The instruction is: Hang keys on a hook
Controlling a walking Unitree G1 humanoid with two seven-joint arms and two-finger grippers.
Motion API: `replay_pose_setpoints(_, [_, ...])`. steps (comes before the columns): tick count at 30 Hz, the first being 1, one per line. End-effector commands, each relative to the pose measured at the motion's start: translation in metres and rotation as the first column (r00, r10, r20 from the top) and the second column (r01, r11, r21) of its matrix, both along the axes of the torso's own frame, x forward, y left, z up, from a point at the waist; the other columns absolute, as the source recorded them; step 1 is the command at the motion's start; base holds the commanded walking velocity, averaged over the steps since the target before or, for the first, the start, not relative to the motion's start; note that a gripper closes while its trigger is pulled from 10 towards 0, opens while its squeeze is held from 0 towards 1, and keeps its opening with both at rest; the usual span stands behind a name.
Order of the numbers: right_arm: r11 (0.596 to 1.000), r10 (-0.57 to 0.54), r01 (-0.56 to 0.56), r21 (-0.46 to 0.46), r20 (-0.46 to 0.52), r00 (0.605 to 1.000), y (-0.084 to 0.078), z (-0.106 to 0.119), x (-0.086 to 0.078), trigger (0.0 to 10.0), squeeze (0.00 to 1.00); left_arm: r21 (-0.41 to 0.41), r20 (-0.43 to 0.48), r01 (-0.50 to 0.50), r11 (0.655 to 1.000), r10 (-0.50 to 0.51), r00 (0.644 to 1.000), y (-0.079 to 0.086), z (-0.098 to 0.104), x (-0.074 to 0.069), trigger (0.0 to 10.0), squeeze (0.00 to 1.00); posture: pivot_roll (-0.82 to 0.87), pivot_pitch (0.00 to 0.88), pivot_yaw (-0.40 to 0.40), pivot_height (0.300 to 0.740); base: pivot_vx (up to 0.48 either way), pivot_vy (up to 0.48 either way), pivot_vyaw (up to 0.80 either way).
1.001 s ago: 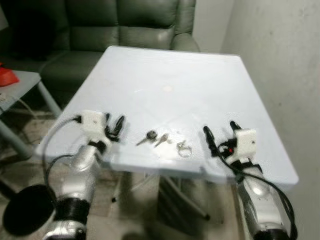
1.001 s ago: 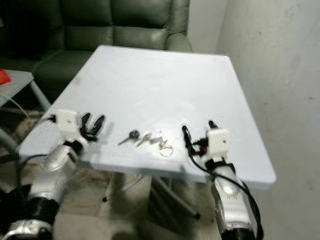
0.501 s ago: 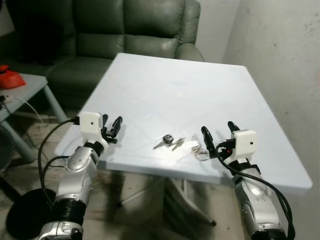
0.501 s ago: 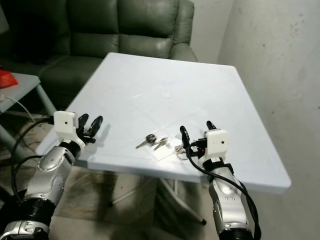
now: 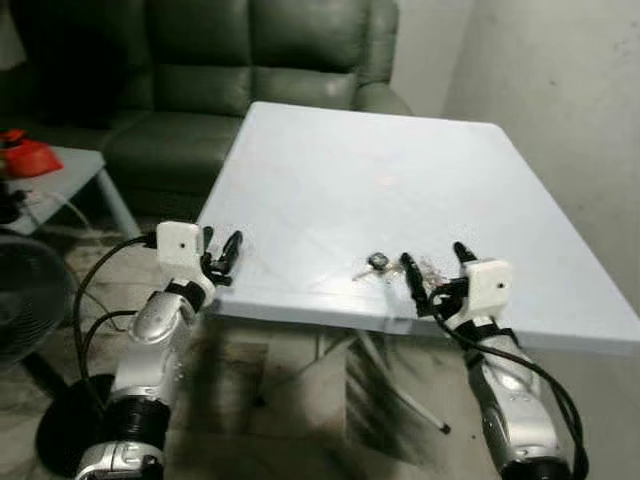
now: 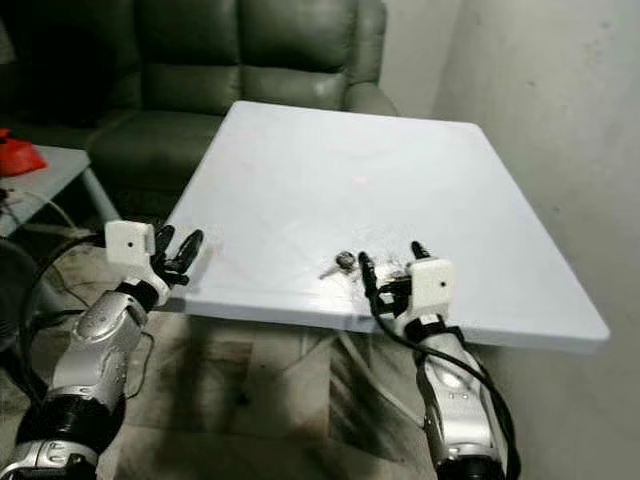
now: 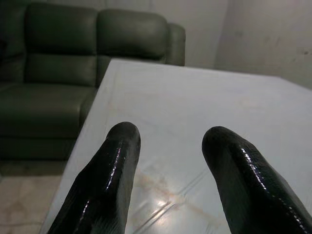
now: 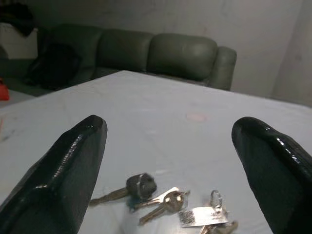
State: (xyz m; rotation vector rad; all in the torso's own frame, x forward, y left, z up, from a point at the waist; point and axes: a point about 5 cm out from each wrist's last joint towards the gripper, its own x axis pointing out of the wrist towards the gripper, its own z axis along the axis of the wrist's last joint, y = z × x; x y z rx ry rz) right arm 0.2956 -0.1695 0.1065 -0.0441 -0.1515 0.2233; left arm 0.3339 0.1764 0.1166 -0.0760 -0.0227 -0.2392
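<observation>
Table: I see a white square table (image 5: 400, 170) ahead of me, its near edge just in front of both arms; it carries the keys and little else that I can make out.

Keys: a small bunch of keys (image 8: 168, 201) lies flat on the table close to the near edge, toward my right side. In the right wrist view I can pick out a dark-headed key (image 8: 139, 185), a silver key beside it, a small white tag (image 8: 202, 216) and a ring at the end of the bunch. In the head views the bunch is blurred (image 6: 345, 263).

Right gripper: my right gripper (image 5: 436, 276) is raised at the near table edge, directly before the keys. Its two black fingers (image 8: 68, 170) are spread wide, and the keys sit between and beyond the tips, untouched.

Left gripper: my left gripper (image 5: 220, 255) is held up at the table's near left corner, well apart from the keys. Its fingers (image 7: 105, 180) stand apart with a clear gap and hold nothing.

Surroundings: a dark green sofa (image 5: 250, 50) stands behind the table; a plain wall (image 5: 560, 90) runs along my right; a low grey side table (image 5: 60, 170) with a red object (image 5: 28, 152) on it is on my left.

Hook: I cannot make one out.
</observation>
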Motion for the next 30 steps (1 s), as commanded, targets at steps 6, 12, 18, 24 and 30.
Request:
replay_pose_setpoints(6, [1.000, -0.023, 0.023, -0.010, -0.001, 1.000, -0.0090, 0.0019, 0.0001, 10.0, 0.00, 0.004, 0.016, 0.032, 0.999, -0.032, 0.999, -0.0114, 0.0031, 0.0012, 10.0, 0.00, -0.14, 0.000, -0.020, 0.740, 0.285, 0.000, 0.00])
replay_pose_setpoints(12, [1.000, -0.020, 0.020, -0.013, -0.001, 1.000, -0.0085, 0.0014, -0.0006, 10.0, 0.00, 0.005, 0.017, 0.037, 0.999, -0.037, 0.999, -0.0127, 0.0029, 0.0014, 10.0, 0.00, -0.14, 0.000, -0.019, 0.740, 0.286, 0.000, 0.00])
replay_pose_setpoints(18, [1.000, -0.020, 0.020, -0.015, -0.004, 1.000, -0.0086, 0.0007, -0.0013, 10.0, 0.00, 0.006, 0.020, 0.051, 0.999, -0.051, 0.998, -0.0150, 0.0031, 0.0017, 10.0, 0.00, -0.14, 0.000, -0.017, 0.740, 0.293, 0.000, 0.00])
replay_pose_setpoints(24, [1.000, -0.018, 0.018, -0.016, -0.009, 1.000, -0.0089, -0.0005, -0.0024, 10.0, 0.00, 0.012, 0.035, 0.052, 0.999, -0.052, 0.998, -0.0177, 0.0038, 0.0008, 10.0, 0.00, -0.14, 0.000, -0.017, 0.740, 0.000, 0.000, 0.00])
replay_pose_setpoints(30, [1.000, -0.008, 0.007, -0.019, -0.013, 1.000, -0.0083, -0.0018, -0.0039, 10.0, 0.00, 0.031, 0.059, 0.055, 0.998, -0.057, 0.997, -0.0194, 0.0052, -0.0013, 10.0, 0.00, -0.14, 0.000, -0.020, 0.740, 0.000, 0.000, 0.00])
